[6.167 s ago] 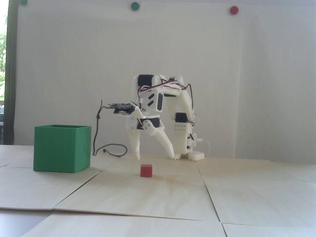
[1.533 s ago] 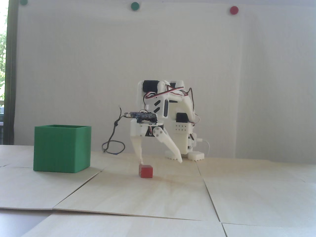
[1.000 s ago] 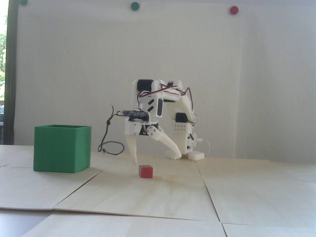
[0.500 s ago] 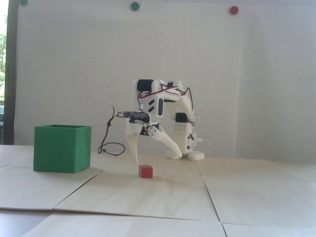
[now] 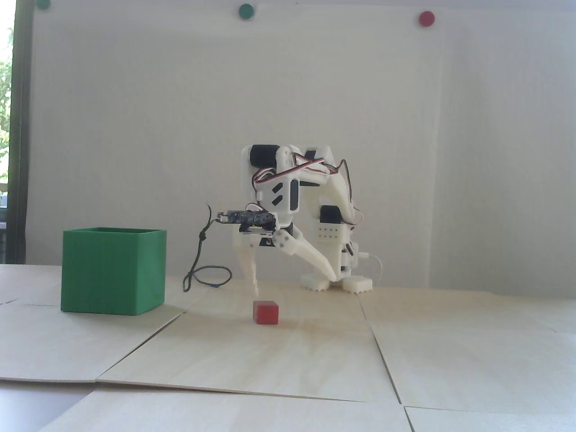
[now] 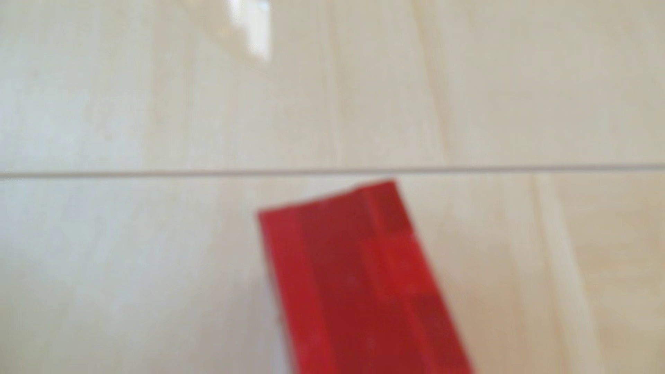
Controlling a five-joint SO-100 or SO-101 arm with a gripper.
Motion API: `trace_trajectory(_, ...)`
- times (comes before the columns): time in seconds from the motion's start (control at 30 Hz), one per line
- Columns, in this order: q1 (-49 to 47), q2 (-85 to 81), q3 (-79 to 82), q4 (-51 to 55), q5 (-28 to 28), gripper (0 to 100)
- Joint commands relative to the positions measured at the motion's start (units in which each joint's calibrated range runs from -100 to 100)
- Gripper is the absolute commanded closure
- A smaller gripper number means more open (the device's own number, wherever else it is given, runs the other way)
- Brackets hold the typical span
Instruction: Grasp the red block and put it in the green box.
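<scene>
From the fixed view, the fingers [image 5: 294,284] were spread wide and held nothing: one white prong pointed almost straight down, its tip just above and a touch left of the red block [image 5: 266,312], while the other splayed off to the right toward the arm's base. The block sat on the pale wooden desk [image 5: 288,355], apart from both prongs and, by my reckoning, a little nearer the camera than they were, so the drop onto it looked short but not yet lined up. Being a cube, it offered no long axis to favour. The green box [image 5: 113,271] stood well off to the left on the same desk, open at the top, thin-walled and matte, much larger than the block. A loose dark cable [image 5: 203,265] drooped between the arm and the box.

In the wrist view, everything was blurred. The red block [image 6: 360,284] filled the lower middle, matte, with edges running up the picture. The desk [image 6: 144,108] showed light grain and one straight seam just beyond the block. The tip of one prong showed at the top edge.
</scene>
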Motion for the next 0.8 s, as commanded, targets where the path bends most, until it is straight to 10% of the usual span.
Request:
trace_trajectory(0.0, 1.1, -7.5, -0.5, -2.1, -0.4, 50)
trace_trajectory(0.77, 2.3, -0.6, -0.8, -24.4, 0.0, 55)
